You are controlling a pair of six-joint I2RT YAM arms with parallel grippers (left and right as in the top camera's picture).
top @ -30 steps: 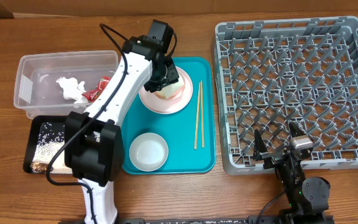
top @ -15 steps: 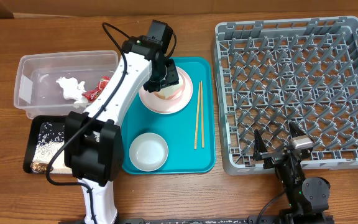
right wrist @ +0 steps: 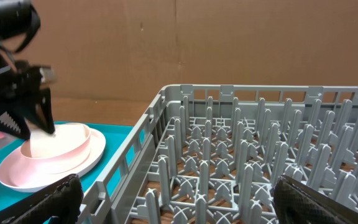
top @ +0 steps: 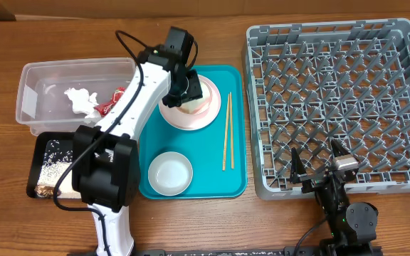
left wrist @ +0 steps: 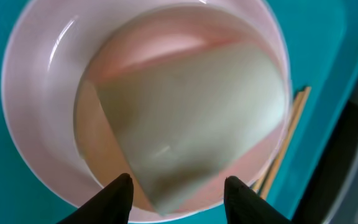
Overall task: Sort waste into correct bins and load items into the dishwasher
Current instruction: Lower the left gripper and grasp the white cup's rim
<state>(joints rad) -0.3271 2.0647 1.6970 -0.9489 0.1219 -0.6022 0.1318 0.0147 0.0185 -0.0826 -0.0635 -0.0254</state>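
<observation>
White left arm (top: 139, 92), bulky black joints (top: 105, 174), dark pointed fingers (left wrist: 118, 194)

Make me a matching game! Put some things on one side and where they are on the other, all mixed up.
Things:
1 tissue
2 rice grains
3 chopsticks
4 cream cup

Places:
A on the teal tray
B in the pink bowl
C in the clear tub
D in the black tray

Pairs: 1-C, 2-D, 3-A, 4-B

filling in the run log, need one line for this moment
left gripper: astride cup in bowl, grip unclear | right gripper: open, over rack edge
</observation>
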